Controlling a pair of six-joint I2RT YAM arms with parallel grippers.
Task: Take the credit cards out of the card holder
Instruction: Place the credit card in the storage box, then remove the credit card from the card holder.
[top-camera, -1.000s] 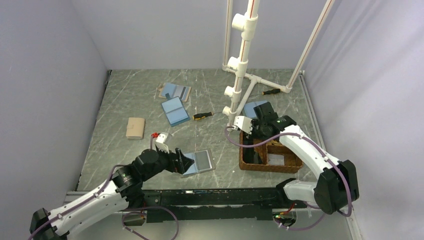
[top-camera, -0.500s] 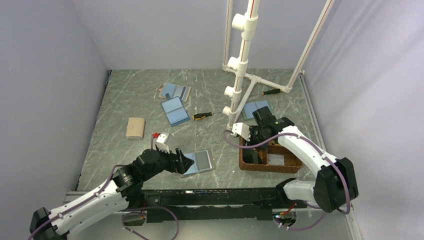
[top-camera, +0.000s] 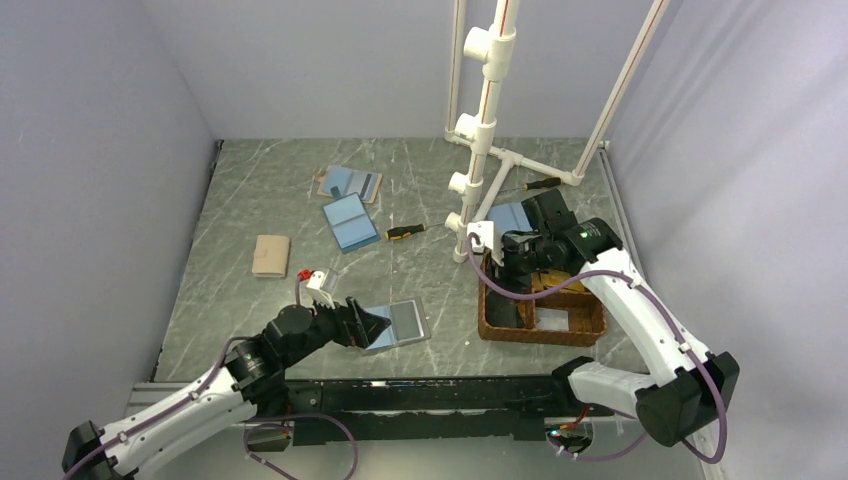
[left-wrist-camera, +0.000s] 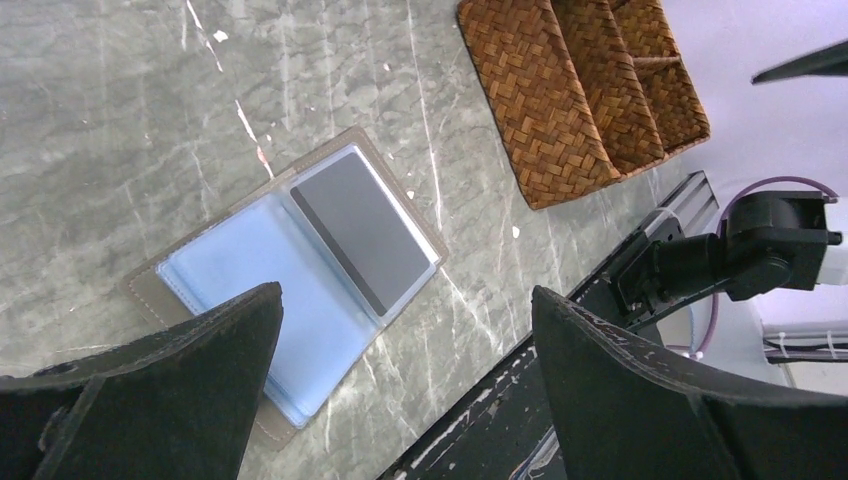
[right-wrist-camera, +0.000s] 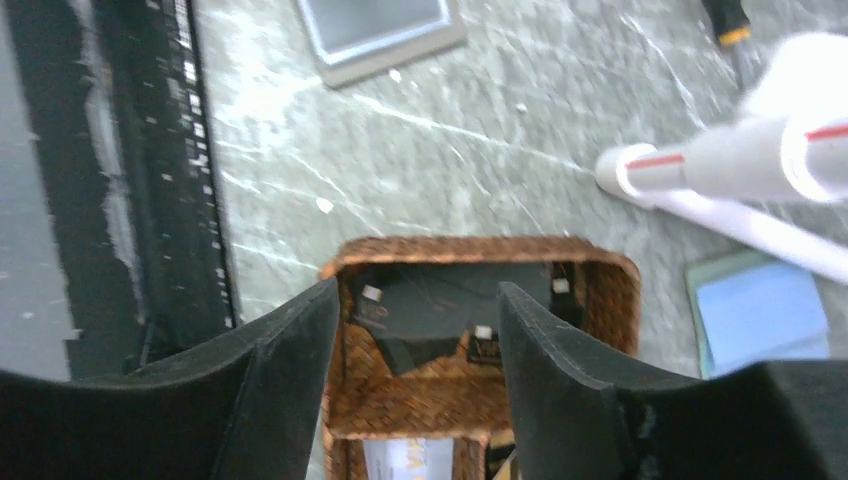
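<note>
Card holder (left-wrist-camera: 255, 300) lies flat and open on the worktop (top-camera: 250, 200) at the near middle. In the overhead view its long axis runs from about 8 o'clock to 2 o'clock. The left claw (top-camera: 368, 327) is at the 8 o'clock end, its fingers (left-wrist-camera: 150, 400) spread wide and holding nothing. The light blue leaf shows between them. One fingertip overlaps that leaf's corner, and I cannot tell whether it touches.

The leaf toward 2 o'clock holds a grey credit card (left-wrist-camera: 365, 230) in its sleeve. The card's long side runs parallel to the fold, across the holder's long axis.

At 3 o'clock from the holder, a little apart, stands a brown wicker tray (top-camera: 540, 338). The right claw (right-wrist-camera: 418, 300) hangs above the tray's left compartment, fingers parted with nothing between them. Dark flat shapes lie in that compartment, too unclear to name.

At 12 o'clock from the tray rises a white pipe stand (top-camera: 480, 150), with a second open blue holder (right-wrist-camera: 765, 310) beside its foot.
</note>
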